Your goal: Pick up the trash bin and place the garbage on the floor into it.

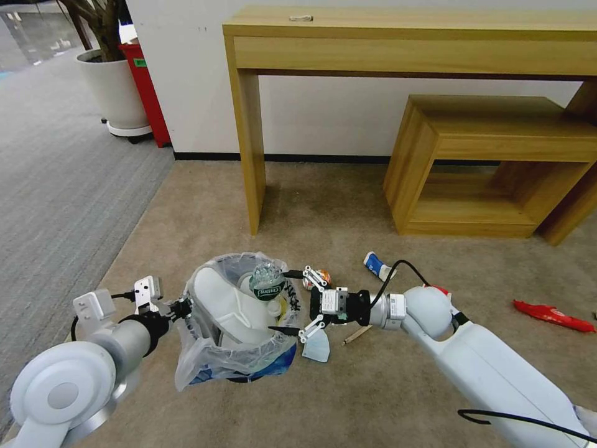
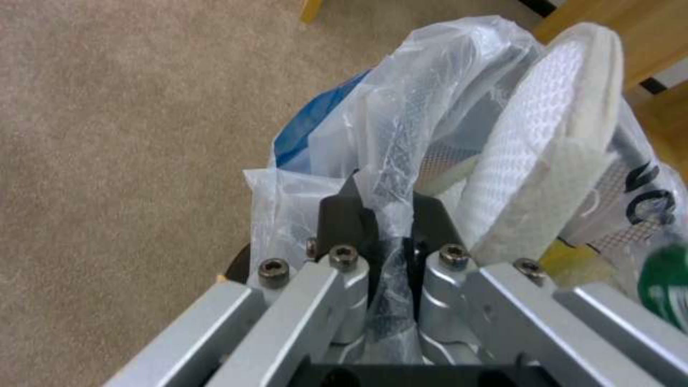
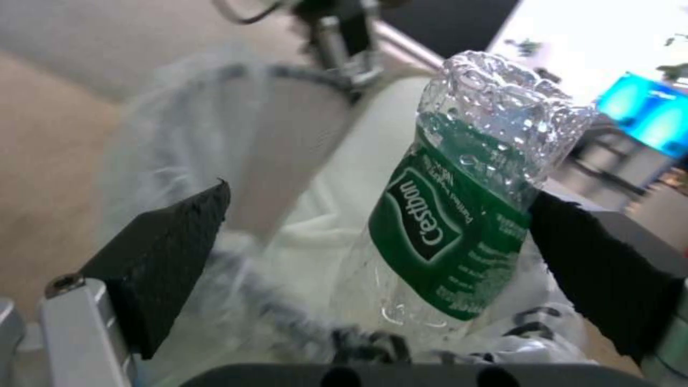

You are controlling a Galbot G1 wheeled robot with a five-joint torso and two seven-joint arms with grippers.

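The right claw [image 1: 292, 302] is held wide at the mouth of the trash bin [image 1: 239, 367], its pads apart on either side of the crushed bottle [image 3: 459, 215], which is dropping upside down into the bin. The left claw [image 2: 384, 236] is clamped on the bin's bagged rim. The blue mask [image 1: 317, 350] lies on the floor just below the right claw, nearer that arm.
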